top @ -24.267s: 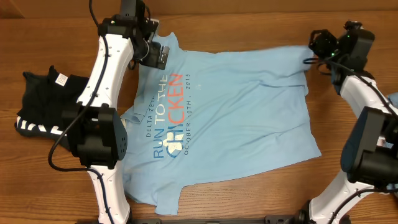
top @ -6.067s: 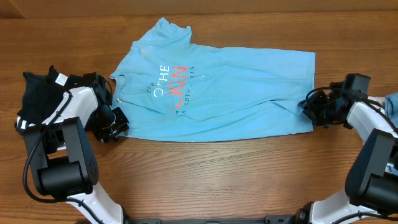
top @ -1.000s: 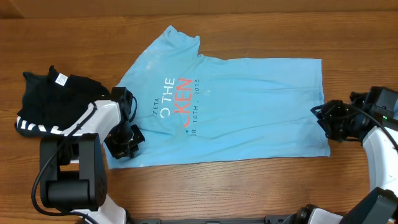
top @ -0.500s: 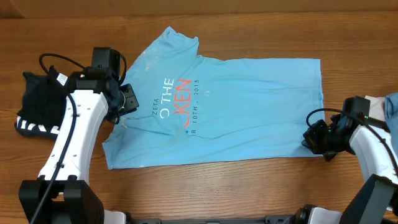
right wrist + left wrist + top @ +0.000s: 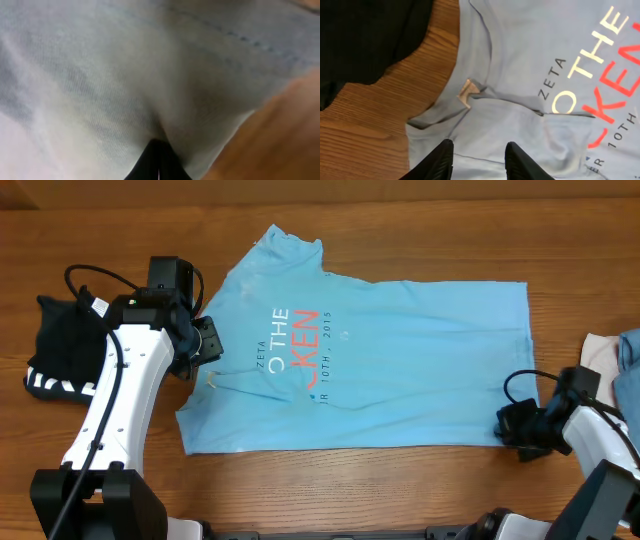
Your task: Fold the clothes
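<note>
The light-blue T-shirt [image 5: 400, 370] lies folded lengthwise on the wooden table [image 5: 330, 490], print facing up, collar to the left. My left gripper [image 5: 204, 342] hovers over its left sleeve area, open, with nothing between its fingers. In the left wrist view that gripper [image 5: 479, 146] stands over the blue cloth [image 5: 530, 60] near a fold. My right gripper [image 5: 512, 424] sits at the shirt's lower right corner. In the right wrist view the right gripper [image 5: 159, 146] is shut, pinching the blue fabric [image 5: 125, 75]. The black garment [image 5: 70, 340] with white lettering lies crumpled at the far left.
More cloth, pale and blue [image 5: 618, 355], lies at the right edge of the table. The black garment [image 5: 370, 35] lies close to my left arm. Bare wood [image 5: 360, 130] shows beside the shirt's left edge.
My left gripper let go of the shirt's lower left corner and moved up beside the sleeve. My right gripper closed on the lower right corner and pulled the shirt to the right.
</note>
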`<state>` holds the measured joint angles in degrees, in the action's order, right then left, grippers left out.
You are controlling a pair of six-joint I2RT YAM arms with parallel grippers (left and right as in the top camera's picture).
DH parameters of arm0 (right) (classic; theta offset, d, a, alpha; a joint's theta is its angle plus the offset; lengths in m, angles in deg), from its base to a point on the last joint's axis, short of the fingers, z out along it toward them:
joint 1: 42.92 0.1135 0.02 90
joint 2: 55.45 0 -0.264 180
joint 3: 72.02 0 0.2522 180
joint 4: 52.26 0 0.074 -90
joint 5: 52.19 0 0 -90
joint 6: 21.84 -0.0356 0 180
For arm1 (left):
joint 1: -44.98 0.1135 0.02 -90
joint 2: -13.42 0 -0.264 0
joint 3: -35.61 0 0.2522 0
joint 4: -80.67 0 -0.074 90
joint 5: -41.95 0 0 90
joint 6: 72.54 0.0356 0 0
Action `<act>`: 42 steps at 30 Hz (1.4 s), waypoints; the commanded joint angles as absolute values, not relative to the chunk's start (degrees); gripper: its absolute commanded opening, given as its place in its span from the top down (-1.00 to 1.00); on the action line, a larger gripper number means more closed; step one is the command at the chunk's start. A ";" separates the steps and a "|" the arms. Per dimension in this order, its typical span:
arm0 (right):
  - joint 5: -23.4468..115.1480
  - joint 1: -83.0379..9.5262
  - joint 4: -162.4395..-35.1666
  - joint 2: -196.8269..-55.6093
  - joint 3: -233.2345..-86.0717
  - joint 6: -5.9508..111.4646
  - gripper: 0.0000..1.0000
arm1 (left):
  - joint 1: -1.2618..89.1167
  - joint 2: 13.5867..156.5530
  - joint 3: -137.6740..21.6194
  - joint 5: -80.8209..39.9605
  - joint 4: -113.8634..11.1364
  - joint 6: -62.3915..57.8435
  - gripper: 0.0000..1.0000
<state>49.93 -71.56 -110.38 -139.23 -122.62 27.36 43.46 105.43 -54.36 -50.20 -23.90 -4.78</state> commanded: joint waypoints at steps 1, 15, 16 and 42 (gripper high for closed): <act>43.63 -73.84 -111.10 -140.33 -120.87 31.23 0.92 | 43.06 105.54 -54.84 -49.89 -24.64 -3.71 0.20; 77.79 -68.35 -111.71 -131.41 -145.37 53.63 0.04 | 42.50 106.98 -73.37 -30.18 -27.16 20.86 -0.48; 77.31 -66.56 -110.62 -131.91 -147.23 53.63 0.04 | 42.21 109.06 -75.82 -30.51 -26.59 19.99 -0.47; 71.85 -62.43 -112.78 -143.54 -152.12 50.68 -0.06 | 34.58 163.18 -102.72 -47.14 -64.69 16.21 -0.01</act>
